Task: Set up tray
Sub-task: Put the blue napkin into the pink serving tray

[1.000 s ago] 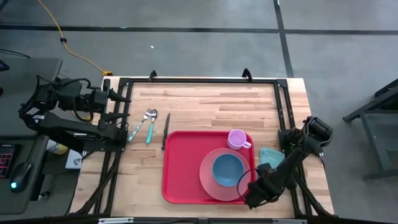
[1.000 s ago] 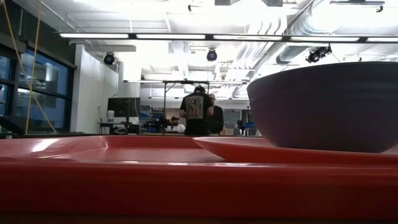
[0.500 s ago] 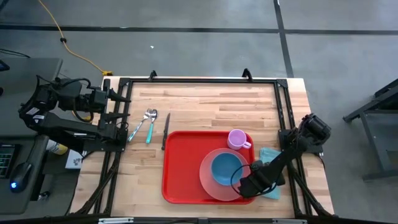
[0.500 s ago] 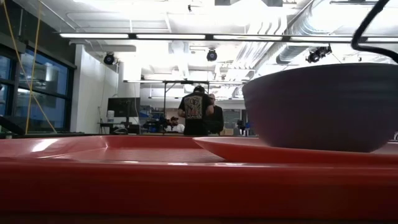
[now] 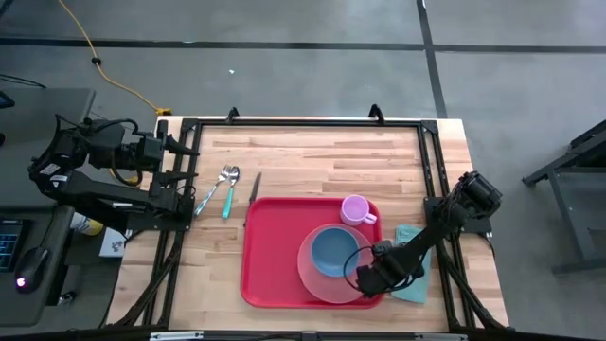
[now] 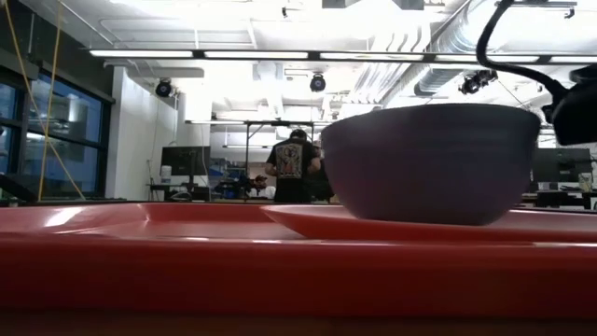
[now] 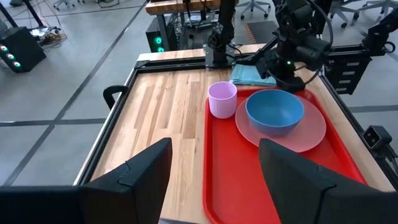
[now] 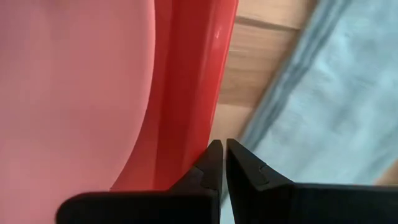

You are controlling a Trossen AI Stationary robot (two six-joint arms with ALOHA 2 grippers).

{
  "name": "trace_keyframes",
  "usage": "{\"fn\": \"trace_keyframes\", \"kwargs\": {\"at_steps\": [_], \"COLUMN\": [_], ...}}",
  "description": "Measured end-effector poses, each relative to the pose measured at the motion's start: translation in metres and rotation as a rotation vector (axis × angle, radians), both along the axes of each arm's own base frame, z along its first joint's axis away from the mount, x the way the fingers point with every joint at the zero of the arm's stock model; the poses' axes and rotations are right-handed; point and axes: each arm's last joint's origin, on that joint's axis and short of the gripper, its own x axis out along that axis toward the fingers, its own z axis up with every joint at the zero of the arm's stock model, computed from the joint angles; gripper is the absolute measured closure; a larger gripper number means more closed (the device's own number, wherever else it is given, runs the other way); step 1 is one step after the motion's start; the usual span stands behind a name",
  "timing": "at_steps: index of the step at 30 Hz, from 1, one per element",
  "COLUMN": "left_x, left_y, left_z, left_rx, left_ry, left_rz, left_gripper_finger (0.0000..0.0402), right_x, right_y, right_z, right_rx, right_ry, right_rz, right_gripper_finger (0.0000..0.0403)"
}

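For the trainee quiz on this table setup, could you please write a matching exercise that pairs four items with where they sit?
Things:
1. blue bowl
2. pink cup
3. teal cloth
4. spoon and fork

Places:
A. on the bare wood, left of the tray
B. on the pink plate
C. off the tray, by its right edge
D. in the tray's far right corner

Pairs: 1-B, 2-D, 3-C, 4-A

high: straight down over my whole table (image 5: pixel 312 156) | low: table height, hard against the tray (image 6: pixel 187 271) rim, facing the room | left wrist: far, across the tray | right wrist: pressed close to the tray edge | shared: tray
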Motion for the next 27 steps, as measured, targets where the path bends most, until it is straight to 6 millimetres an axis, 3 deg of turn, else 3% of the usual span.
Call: {"fn": "trace_keyframes", "kwargs": {"at_steps": [14, 18, 22, 27], "left_x": [0.000, 0.000, 0.000, 0.000], "left_y": [0.000, 0.000, 0.000, 0.000], "left_z": [0.000, 0.000, 0.000, 0.000], "left_rx": [-0.002, -0.007, -0.007, -0.007], "left_ry": [0.000, 0.000, -0.001, -0.001], "left_rz": [0.001, 0.003, 0.003, 0.003], "left_gripper_finger": [0.0128, 0.0128, 0.0128, 0.0128], "right_x": [0.021, 0.020, 0.018, 0.010], "right_y": [-0.012, -0.013, -0.013, -0.018], "right_z": [0.000, 0.000, 0.012, 0.041], "right_rx": [-0.012, -0.022, -0.042, -0.095], "right_ry": [-0.143, -0.120, -0.077, 0.033], "right_rz": [-0.002, 0.000, 0.004, -0.002], "right_gripper_finger": [0.0403, 0.0403, 0.0403, 0.0403]}}
